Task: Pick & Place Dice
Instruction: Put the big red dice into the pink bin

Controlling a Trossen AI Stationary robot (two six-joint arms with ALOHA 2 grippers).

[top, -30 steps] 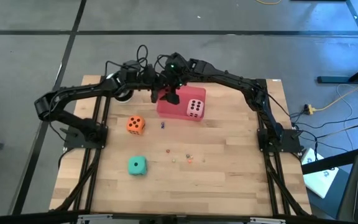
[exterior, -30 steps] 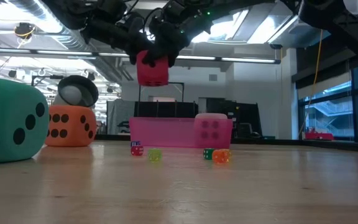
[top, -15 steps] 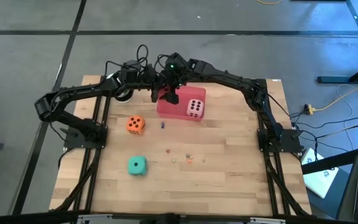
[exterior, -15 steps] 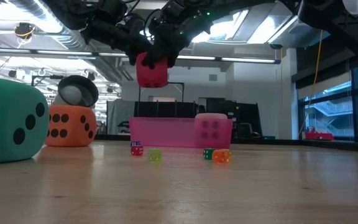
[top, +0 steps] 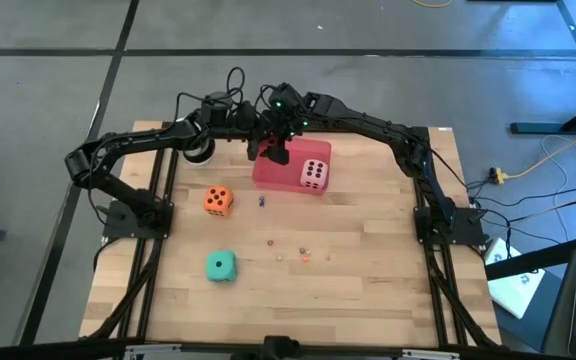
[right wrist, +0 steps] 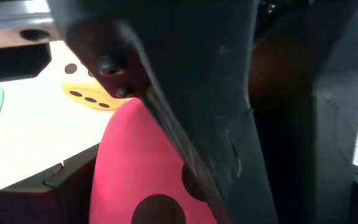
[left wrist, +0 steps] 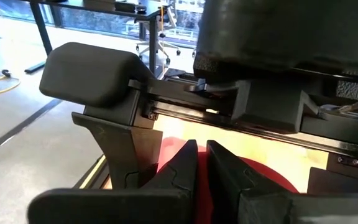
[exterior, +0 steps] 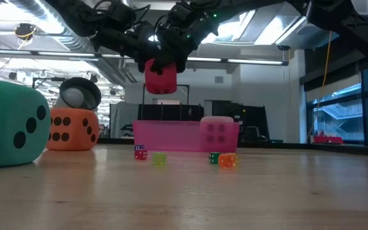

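Now the left end effector holds the red die (exterior: 160,76) with pinched fingers above the pink tray (exterior: 171,135) at twelve o'clock, the right end effector is wide open around it, and next I think the die must drop in.

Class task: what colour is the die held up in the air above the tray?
Red with dark pips, seen best in the low view.

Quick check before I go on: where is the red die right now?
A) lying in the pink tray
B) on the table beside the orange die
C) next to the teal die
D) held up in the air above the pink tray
D: in the low view the red die hangs clear above the pink tray, between the grippers.
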